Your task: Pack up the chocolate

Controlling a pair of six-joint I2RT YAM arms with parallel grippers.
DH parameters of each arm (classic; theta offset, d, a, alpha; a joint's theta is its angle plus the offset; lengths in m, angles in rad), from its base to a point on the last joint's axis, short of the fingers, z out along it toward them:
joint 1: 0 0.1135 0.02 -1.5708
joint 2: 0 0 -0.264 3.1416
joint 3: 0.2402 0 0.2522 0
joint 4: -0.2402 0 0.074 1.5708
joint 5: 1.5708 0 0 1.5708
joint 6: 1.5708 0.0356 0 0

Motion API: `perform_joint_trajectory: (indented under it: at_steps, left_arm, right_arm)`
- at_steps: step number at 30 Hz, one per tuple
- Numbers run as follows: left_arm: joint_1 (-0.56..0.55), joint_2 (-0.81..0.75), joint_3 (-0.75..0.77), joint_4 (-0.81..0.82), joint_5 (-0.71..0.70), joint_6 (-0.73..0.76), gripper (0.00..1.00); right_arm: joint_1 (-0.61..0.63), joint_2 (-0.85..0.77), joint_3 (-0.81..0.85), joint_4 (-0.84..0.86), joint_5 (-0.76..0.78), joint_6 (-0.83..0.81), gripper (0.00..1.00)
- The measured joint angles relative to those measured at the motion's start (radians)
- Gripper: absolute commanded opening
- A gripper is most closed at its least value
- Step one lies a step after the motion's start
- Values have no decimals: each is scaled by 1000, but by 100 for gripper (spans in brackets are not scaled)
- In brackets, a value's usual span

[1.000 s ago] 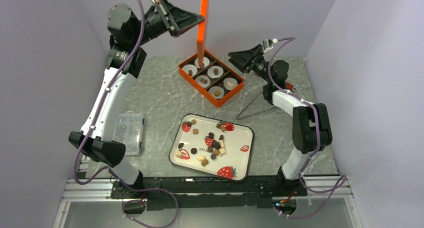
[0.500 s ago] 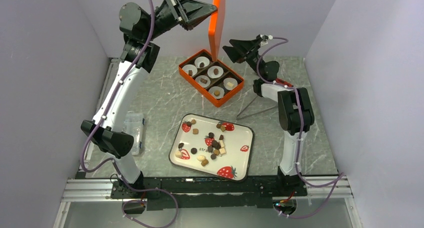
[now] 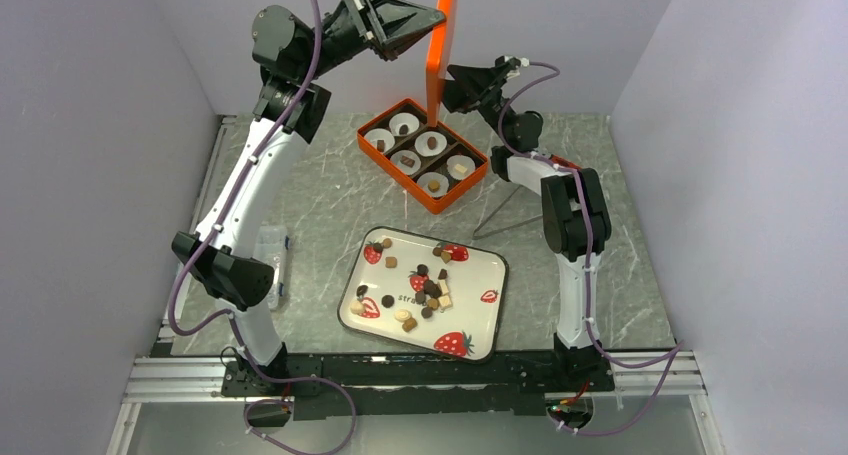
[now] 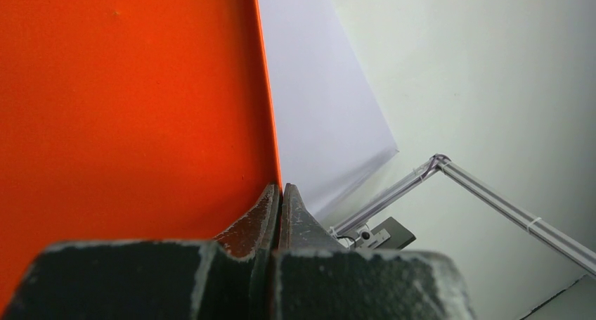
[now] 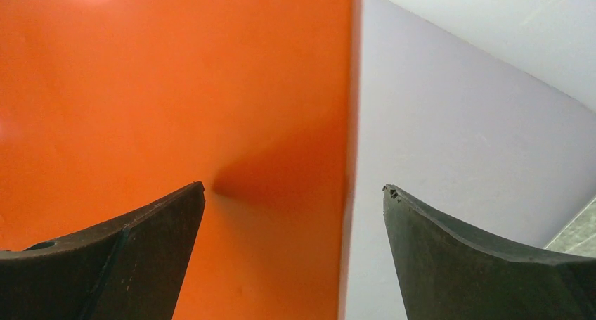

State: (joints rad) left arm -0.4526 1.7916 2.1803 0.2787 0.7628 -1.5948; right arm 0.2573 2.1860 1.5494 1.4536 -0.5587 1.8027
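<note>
Several small chocolate pieces (image 3: 428, 290), dark, light brown and cream, lie on a white strawberry-print tray (image 3: 470, 295). An orange box (image 3: 395, 180) at the back holds white paper cups, some with a piece of chocolate (image 3: 408, 161) inside. My left gripper (image 3: 438, 17) is shut on the edge of the orange lid (image 3: 440, 35) and holds it upright above the box. In the left wrist view the gripper (image 4: 281, 193) pinches the lid (image 4: 133, 88). My right gripper (image 3: 450, 75) is open beside the lid's lower part. In the right wrist view the gripper (image 5: 294, 188) straddles the lid's edge (image 5: 176, 88).
A clear plastic container (image 3: 262, 260) lies at the left, partly behind my left arm. A thin bent metal rod (image 3: 505, 215) lies right of the box. Lilac walls close in the back and both sides.
My left gripper has carried the lid up and to the right. My right gripper has risen and swung left until its open fingers reach the lid.
</note>
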Motion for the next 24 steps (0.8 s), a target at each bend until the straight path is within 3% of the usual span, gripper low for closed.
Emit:
perform_joint_trajectory:
  at_steps: [11, 24]
  left_arm:
    - [2, 2, -10, 111, 9, -79, 0]
    - [83, -48, -156, 271, 35, -204, 0]
  right_arm:
    - [0, 15, 29, 1, -14, 68, 98]
    - [-6, -61, -10, -7, -50, 79, 90]
